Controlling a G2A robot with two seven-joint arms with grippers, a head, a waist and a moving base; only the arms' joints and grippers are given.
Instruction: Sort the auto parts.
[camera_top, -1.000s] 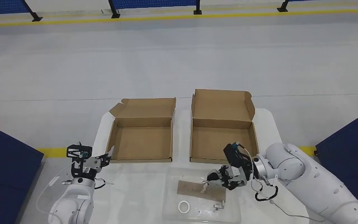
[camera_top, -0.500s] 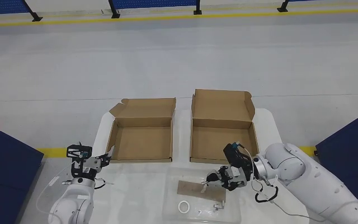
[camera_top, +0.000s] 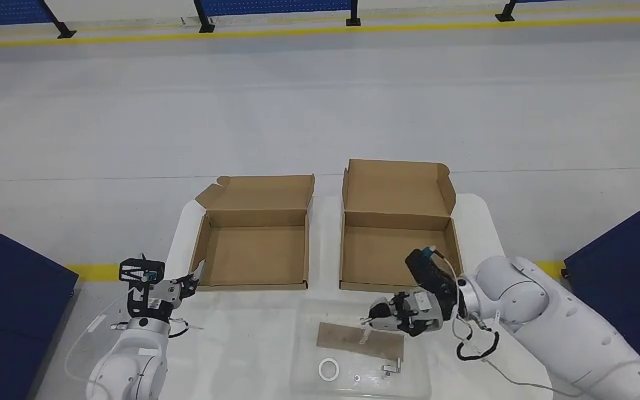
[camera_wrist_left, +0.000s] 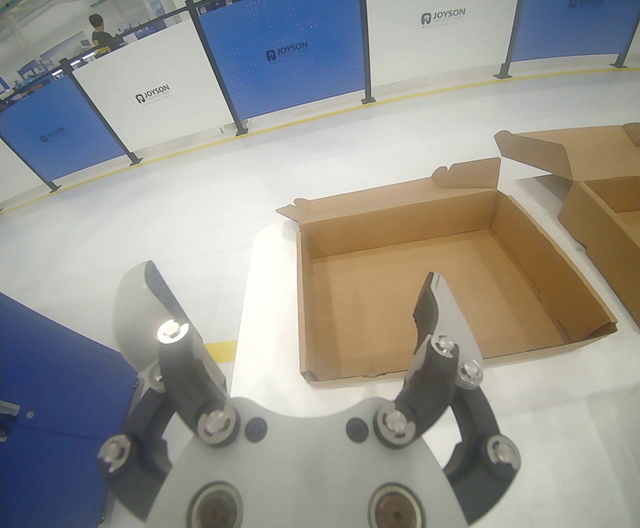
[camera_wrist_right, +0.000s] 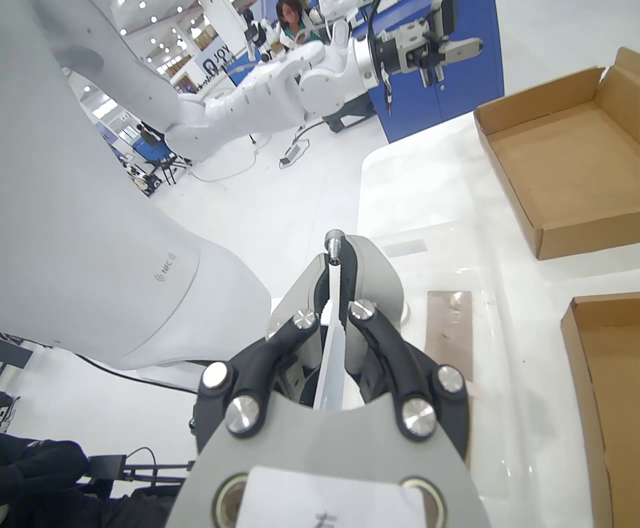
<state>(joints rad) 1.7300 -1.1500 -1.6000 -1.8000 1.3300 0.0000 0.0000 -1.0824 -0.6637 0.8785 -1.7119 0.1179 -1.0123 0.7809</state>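
**Jaws: right gripper (camera_wrist_right: 334, 260) clamped on a bolt (camera_wrist_right: 332, 244), left gripper (camera_wrist_left: 290, 282) apart**

In your right wrist view, the two fingers press together on a small threaded bolt, whose end projects just past the fingertips. In the top view, you find this gripper (camera_top: 377, 313) over the far edge of the clear tray (camera_top: 300, 375). It is just beside the brown plate (camera_top: 360, 338) lying in that tray, and near the front wall of the right cardboard box (camera_top: 398, 262). A white ring (camera_top: 328, 369) and some smaller metal parts (camera_top: 391, 368) lie in the tray on the side nearer the robot. The left gripper (camera_top: 188, 277) stands at the left edge of the table (camera_top: 240, 330), well apart from the tray. Its fingers are spread wide and point toward the left cardboard box (camera_top: 255, 255). Both boxes sit side by side with their lids folded back.
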